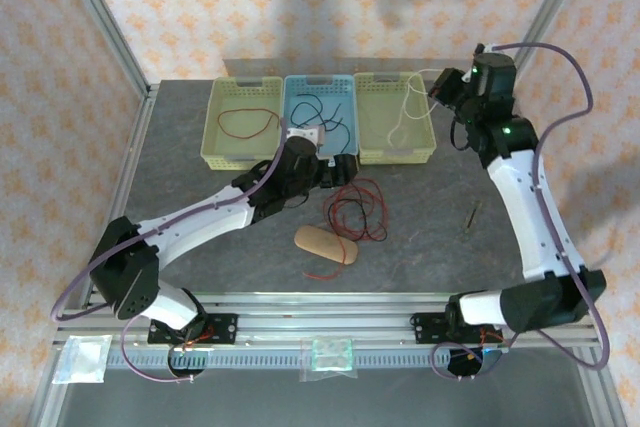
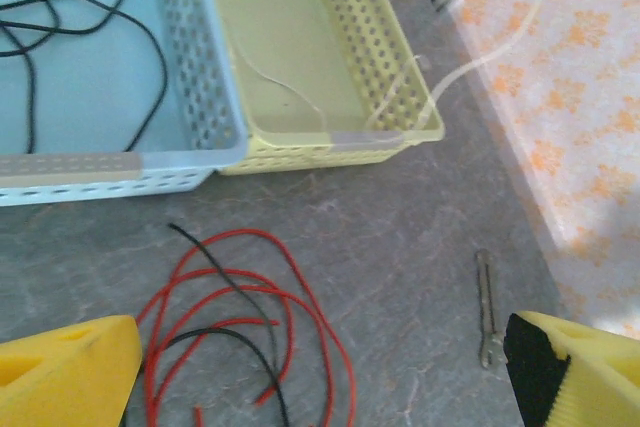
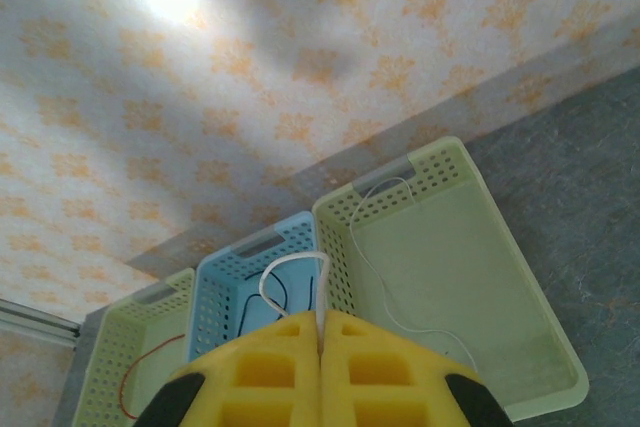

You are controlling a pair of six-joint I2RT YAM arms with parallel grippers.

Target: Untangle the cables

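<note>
Three baskets stand in a row touching one another at the far side of the desk (image 1: 430,237): a yellow-green basket (image 1: 240,161) on the left, a blue basket (image 1: 345,82) in the middle and a second yellow-green basket (image 1: 395,156) on the right. A red cable (image 1: 248,125) lies looped in the left one, and black cables (image 1: 320,112) lie loose in the blue one.

The right end effector (image 3: 322,332) hangs raised above the far right corner of the row. Its yellow fingers are pressed together, pinching a white cable (image 3: 325,277). From the pinch the cable arches in a small loop, and a long strand trails down into the right basket. Part of that strand lies on the basket floor and part passes over the rim.

The left end effector (image 2: 320,372) hovers low over the desk just in front of the blue basket. Its jaws are spread wide and hold nothing. Below and between them lies the tangle of red and black cables (image 2: 240,337), several red loops with a black strand crossing through them. The tangle is on the bare desk, near the baskets but apart from them.

A tan oval pad (image 1: 325,245) rests just on the near side of the tangle. A small thin strip (image 2: 486,307) lies by itself on the desk, off to the right.
</note>
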